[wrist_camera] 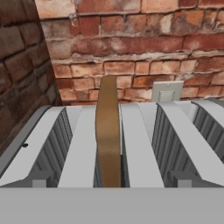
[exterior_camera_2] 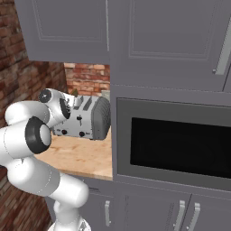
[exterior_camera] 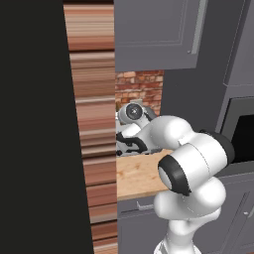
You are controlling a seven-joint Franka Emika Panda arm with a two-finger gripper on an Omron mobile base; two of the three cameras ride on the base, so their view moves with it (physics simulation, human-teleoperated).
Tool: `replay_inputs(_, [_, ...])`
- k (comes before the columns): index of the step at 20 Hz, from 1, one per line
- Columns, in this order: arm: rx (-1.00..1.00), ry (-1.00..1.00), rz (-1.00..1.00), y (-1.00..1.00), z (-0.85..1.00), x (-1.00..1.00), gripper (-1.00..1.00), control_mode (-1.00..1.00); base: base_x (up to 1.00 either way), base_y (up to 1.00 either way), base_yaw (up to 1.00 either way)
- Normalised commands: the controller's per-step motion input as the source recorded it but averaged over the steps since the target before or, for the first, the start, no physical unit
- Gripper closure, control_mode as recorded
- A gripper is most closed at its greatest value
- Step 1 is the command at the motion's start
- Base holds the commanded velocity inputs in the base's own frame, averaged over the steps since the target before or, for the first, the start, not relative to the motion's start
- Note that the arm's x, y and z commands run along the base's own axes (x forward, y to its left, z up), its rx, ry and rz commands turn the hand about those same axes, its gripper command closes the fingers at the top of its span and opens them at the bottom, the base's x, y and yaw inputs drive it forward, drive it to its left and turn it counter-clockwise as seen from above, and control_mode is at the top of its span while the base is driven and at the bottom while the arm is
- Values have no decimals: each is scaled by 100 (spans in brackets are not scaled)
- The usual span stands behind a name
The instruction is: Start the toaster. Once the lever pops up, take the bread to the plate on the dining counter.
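The bread (wrist_camera: pixel 108 131) stands on edge in a slot of the toaster (wrist_camera: pixel 140 148), its brown crust rising clear above the slot mouth; seen from the hand, it sits in the second slot from the toaster's left end, with empty ribbed slots on either side of it. The toaster (exterior_camera_2: pixel 88 118) is a boxy silver-grey unit with black knobs and levers low on its front face, and it stands on a light wooden table (exterior_camera_2: pixel 81 155) in a nook, close to the brick wall (wrist_camera: pixel 131 43) behind it. On that wall, just behind the toaster's right half in the hand view, is a pale wall outlet (wrist_camera: pixel 166 91).

The hand hovers just above and in front of the toaster, looking down along its top. The fingertips themselves show at the bottom of the hand view, and the gripper stands fully spread and grips nothing.

In the right base view a black microwave (exterior_camera_2: pixel 180 146) is built into the grey cabinetry just beside the toaster, to its right, with grey upper cabinets (exterior_camera_2: pixel 67 27) overhanging the toaster. In the left base view the white arm (exterior_camera: pixel 191 163) reaches over the table (exterior_camera: pixel 136 176) toward the toaster, which is largely hidden behind the arm there.
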Motion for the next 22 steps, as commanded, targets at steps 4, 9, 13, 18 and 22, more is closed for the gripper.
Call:
replay_inputs(4, [0, 0, 0, 0, 0, 0, -100, -100, 0, 0, 0])
replay_inputs(9, [0, 0, 0, 0, 0, 0, -100, -100, 0, 0, 0])
replay_inputs(13, [0, 0, 0, 0, 0, 0, -100, -100, 0, 0, 0])
replay_inputs(18, [0, 0, 0, 0, 0, 0, -100, -100, 0, 0, 0])
replay_inputs(22, [0, 0, 0, 0, 0, 0, -100, -100, 0, 0, 0])
